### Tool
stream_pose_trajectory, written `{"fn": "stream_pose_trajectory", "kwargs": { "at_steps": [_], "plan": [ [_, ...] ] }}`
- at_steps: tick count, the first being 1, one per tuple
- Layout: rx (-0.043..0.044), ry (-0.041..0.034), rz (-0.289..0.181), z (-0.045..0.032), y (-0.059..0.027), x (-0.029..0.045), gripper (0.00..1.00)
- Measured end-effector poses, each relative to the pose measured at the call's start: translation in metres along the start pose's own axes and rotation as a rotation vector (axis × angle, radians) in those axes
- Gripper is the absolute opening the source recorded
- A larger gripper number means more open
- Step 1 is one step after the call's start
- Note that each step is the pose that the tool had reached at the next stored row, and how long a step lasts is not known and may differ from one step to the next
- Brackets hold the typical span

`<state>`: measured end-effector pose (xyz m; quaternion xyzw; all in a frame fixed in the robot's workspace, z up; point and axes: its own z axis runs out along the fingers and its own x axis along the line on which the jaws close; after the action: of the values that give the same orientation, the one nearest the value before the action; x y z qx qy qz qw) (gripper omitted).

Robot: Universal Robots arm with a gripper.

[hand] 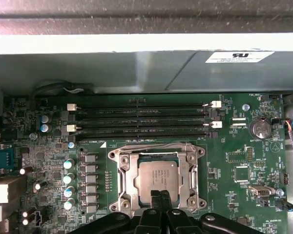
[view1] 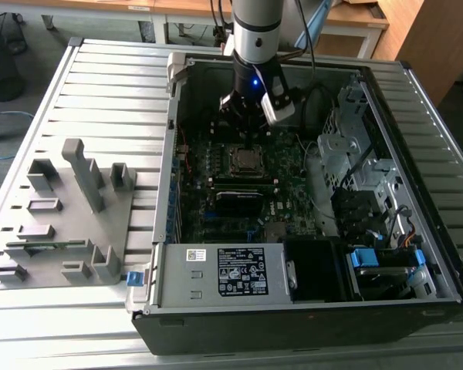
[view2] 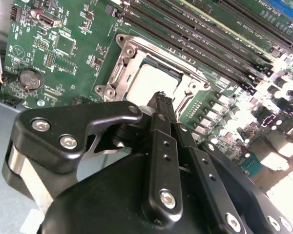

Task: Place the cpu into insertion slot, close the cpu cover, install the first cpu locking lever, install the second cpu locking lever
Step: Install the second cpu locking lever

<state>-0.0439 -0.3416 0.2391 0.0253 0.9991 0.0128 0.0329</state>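
Slatted grey desk (view1: 100, 85), one open computer case (view1: 309, 308) lying on it. Inside, one cpu (hand: 156, 176) sits in the insertion slot (hand: 121, 176), the cpu cover (hand: 158, 149) framing it. One end effector (hand: 160, 195) hangs clenched right at the chip's edge, carrying nothing.

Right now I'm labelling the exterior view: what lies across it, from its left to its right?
Grey fixture tray → computer case's left wall → cpu seated in the insertion slot, pincer just above → drive cage → blue clip.
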Motion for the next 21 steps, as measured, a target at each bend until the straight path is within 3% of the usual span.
{"fn": "stream_pose_trajectory", "kwargs": {
  "at_steps": [8,21],
  "plan": [
    [0.0003,0.0004,0.000,-0.0004,-0.0009,-0.0001,0.11],
    [-0.0001,0.0002,0.000,-0.0005,-0.0138,-0.0008,0.11]
  ]
}}
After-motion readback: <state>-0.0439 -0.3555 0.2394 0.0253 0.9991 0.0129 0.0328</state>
